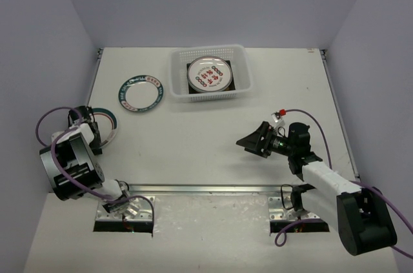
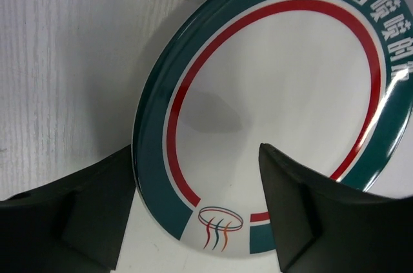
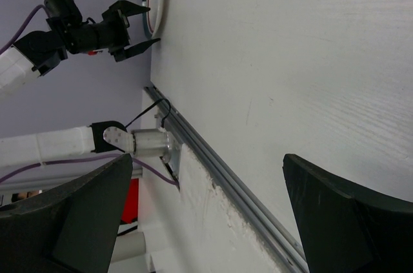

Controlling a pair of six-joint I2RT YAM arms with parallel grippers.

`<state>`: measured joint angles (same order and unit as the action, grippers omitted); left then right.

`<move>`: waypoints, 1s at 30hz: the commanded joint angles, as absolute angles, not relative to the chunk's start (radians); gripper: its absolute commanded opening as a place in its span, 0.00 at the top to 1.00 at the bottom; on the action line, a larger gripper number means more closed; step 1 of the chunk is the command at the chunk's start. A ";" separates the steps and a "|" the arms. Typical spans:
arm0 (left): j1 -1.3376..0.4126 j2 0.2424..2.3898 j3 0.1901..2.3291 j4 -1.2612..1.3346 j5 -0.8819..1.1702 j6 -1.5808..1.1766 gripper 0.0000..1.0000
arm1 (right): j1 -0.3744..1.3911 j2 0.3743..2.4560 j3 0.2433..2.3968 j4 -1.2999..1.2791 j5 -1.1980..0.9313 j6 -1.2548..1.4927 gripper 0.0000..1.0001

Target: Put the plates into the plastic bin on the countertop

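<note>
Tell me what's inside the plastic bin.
A round white plate with red motifs lies on top in the plastic bin. Around it show dark edges of something beneath; what else is stacked under it is covered.

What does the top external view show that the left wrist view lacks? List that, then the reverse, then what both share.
Top external only: the plastic bin holding a red-patterned plate, a loose plate to the left of it, and the right gripper, open.
Left wrist only: the white characters and small logo on the near plate.
Both: that near plate, the left gripper with its fingers spread on either side of it, and the countertop.
</note>
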<state>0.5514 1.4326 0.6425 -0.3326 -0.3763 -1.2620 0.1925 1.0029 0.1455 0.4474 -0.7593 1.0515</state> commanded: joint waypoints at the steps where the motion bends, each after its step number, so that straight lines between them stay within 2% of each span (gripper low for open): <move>1: 0.563 1.492 0.641 -0.342 -0.369 -1.289 0.42 | 0.196 1.007 0.181 0.481 -0.753 1.039 0.01; 4: 0.563 1.507 0.649 -0.355 -0.365 -1.289 0.49 | 0.196 1.008 0.183 0.477 -0.752 1.036 0.01; 12: 0.563 1.529 0.649 -0.327 -0.312 -1.255 0.97 | 0.196 1.002 0.189 0.471 -0.756 1.031 0.01; 18: 0.564 1.459 0.654 -0.314 -0.269 -1.184 1.00 | 0.195 0.998 0.187 0.466 -0.758 1.026 0.01; 25: 0.564 1.107 0.600 -0.249 -0.249 -1.112 1.00 | 0.194 0.987 0.193 0.464 -0.761 1.026 0.01; 30: 0.563 0.942 0.645 -0.266 -0.261 -1.075 1.00 | 0.190 0.971 0.192 0.457 -0.761 1.026 0.01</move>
